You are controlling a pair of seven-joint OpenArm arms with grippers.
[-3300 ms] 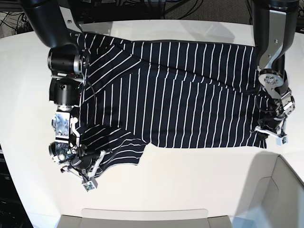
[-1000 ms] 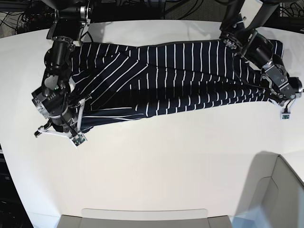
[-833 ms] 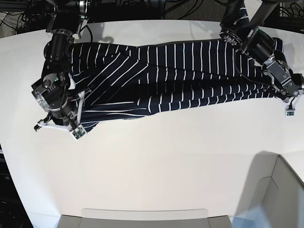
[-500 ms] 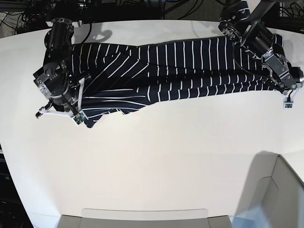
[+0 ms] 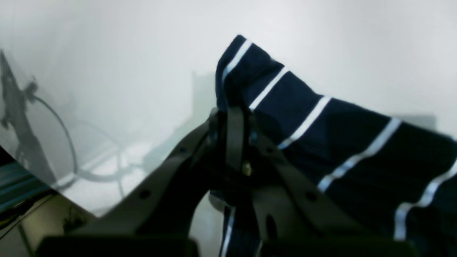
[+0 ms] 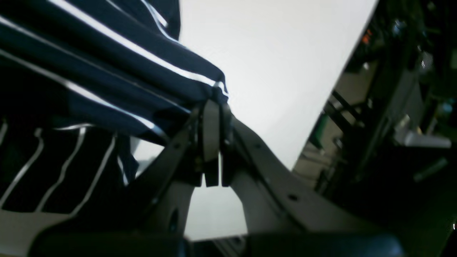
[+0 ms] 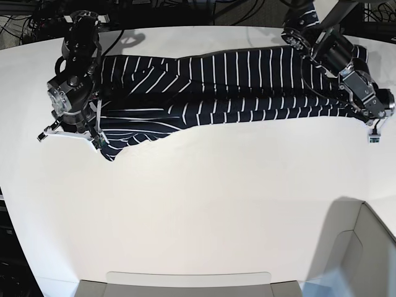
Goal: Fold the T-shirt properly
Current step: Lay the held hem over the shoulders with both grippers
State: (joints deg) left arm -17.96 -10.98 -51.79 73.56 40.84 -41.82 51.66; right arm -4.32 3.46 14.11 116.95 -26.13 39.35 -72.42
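T-shirt [image 7: 216,86] stretches between left pincer [image 7: 365,114] and right pincer [image 7: 99,127].

White table [image 7: 204,204] carries the striped T-shirt [image 7: 235,80], apparently folded.

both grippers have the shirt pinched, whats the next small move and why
Probably lower both ends to the table and let go. The left gripper and right gripper are each shut on an end of the shirt, which already lies doubled into a long band along the far edge.
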